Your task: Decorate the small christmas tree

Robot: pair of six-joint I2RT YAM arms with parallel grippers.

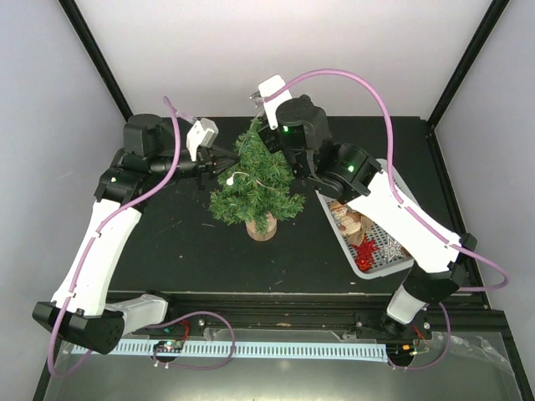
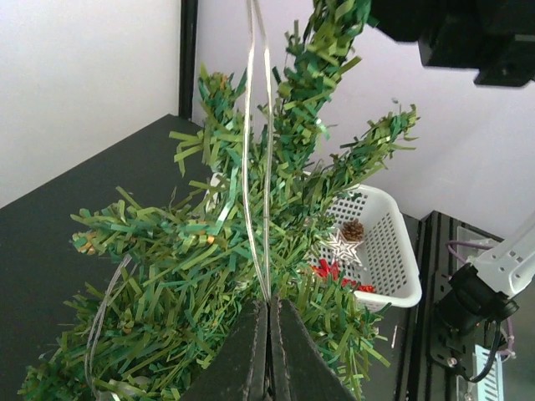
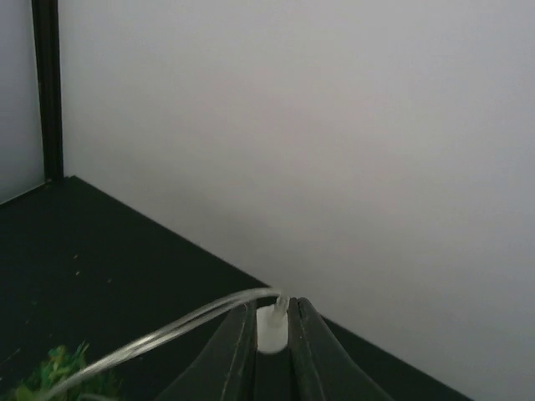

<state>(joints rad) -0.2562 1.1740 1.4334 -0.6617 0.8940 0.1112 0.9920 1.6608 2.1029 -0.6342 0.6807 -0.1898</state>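
Small christmas tree [image 1: 255, 180] stands on its wood stump [image 1: 262, 226] approx mid-counter [image 1: 167, 251]. White basket [image 1: 383, 267] sits just beside it on the R, partly under the R arm, w/ a red star [image 1: 365, 249] and a pine cone [image 2: 352, 230] inside. L end effector [image 2: 268, 307] comes in from the tree's L side at branch level. Its fingers are pressed together, pinching a doubled strand of clear wire [image 2: 257, 167] that runs up across the branches. Another loop of wire hangs thru the lower L foliage. Farther back, R end effector [image 3: 272, 316] sits above and behind the tree top, fingers nearly together, pinching a small white nub [image 3: 270, 327] on the wire, which trails down-left toward the greenery. Beyond that, plain white back wall [image 3: 334, 125].
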